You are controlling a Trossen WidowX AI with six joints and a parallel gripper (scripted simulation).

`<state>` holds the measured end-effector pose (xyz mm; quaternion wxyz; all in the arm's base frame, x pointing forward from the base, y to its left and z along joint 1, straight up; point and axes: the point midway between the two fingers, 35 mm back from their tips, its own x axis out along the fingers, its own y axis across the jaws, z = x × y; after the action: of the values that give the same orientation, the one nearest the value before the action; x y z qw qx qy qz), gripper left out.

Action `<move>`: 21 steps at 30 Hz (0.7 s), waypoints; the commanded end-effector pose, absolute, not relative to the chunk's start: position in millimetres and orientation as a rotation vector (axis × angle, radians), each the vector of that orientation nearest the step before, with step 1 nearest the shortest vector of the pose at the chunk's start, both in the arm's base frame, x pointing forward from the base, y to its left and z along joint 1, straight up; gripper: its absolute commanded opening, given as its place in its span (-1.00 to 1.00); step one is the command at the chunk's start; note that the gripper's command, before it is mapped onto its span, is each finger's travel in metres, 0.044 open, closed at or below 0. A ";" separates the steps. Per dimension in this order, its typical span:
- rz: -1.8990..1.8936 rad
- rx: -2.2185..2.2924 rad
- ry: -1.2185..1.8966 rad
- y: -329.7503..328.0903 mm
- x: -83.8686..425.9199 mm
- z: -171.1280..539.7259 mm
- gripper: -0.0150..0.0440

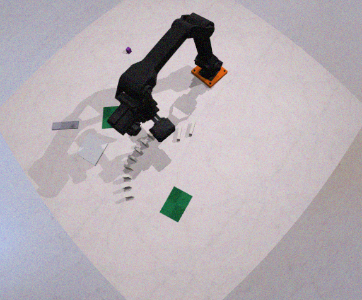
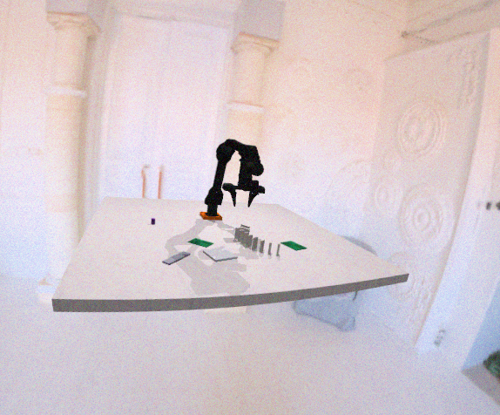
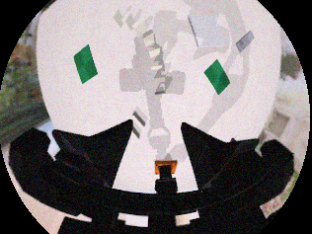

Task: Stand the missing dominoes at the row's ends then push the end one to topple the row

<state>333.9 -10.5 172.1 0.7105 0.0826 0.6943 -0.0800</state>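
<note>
A curved row of several pale dominoes stands upright. Its far end domino (image 1: 129, 198) (image 2: 278, 248) is well away from the arm base. The near end domino (image 1: 150, 136) (image 3: 160, 90) is close beside the gripper's outline in the top view. Two loose dominoes lie side by side near the row's base-side end: one domino (image 1: 178, 135) (image 3: 139, 117) and another domino (image 1: 191, 129) (image 3: 136, 129). My gripper (image 2: 241, 206) (image 3: 157, 123) is open and empty, pointing down high above the table. In the top view the arm hides its fingertips.
A green patch (image 1: 176, 203) (image 2: 293, 245) (image 3: 85, 64) lies on one side of the row. Another green patch (image 1: 108, 118) (image 2: 200, 242) (image 3: 217, 77), a pale flat plate (image 1: 92, 153) (image 2: 221, 255) and a grey bar (image 1: 65, 125) (image 2: 175, 258) (image 3: 245, 41) lie opposite. A purple block (image 1: 128, 50) (image 2: 152, 221) stands farther off.
</note>
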 end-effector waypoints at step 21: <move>-0.847 0.866 1.375 30.4 252.0 108.3 -0.49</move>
<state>256.6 29.0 112.3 0.6173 0.3553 0.6095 -0.3482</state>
